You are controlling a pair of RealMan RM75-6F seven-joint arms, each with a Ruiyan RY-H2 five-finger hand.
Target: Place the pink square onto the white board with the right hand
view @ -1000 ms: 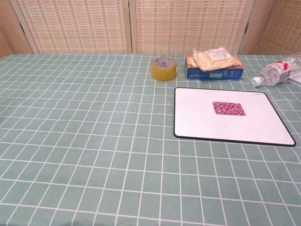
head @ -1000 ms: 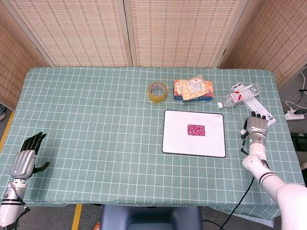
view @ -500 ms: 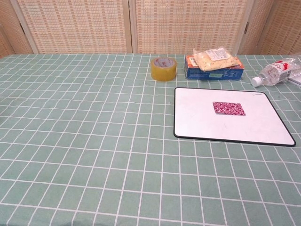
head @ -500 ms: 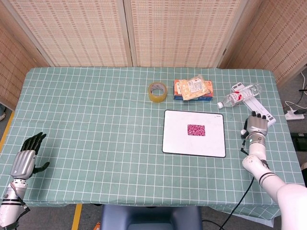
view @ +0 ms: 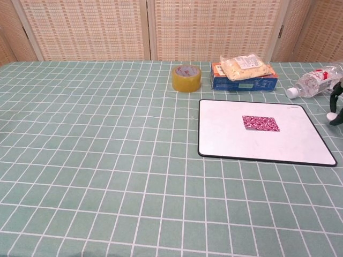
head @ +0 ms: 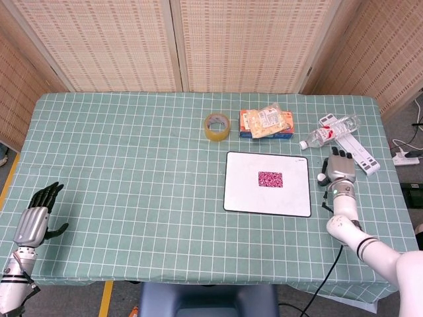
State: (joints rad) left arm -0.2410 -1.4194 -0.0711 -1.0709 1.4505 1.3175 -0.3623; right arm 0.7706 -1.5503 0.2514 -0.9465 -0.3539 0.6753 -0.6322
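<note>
Counter [head: 132, 198] covered by a green cloth with a white grid is seen from above in the head view and from lower down in the chest view. A white board [head: 246, 195] with a dark edge lies right of centre, and the pink square [head: 269, 178] lies flat on it, near its middle; in the chest view the square [view: 260, 122] is seen on the board [view: 225, 139] at centre right.

The right hand [head: 340, 170] is seen at the right of the head view, just beside the board's right edge, palm down, fingers loosely apart and holding nothing. Only a dark sliver of it [view: 336, 107] is caught at the right edge of the chest view. The left hand [head: 38, 214] is seen at the lower left of the head view, well apart from everything, fingers spread and empty.

Toward the top of the frame a roll of yellowish tape [head: 217, 126] is placed, with a blue and orange box [head: 264, 130] to its right and a bag of snacks [head: 268, 119] on top of that box. A clear plastic bottle [head: 328, 133] is laid on its side at the upper right, beside a white flat item [head: 360, 152] that cannot be identified.
</note>
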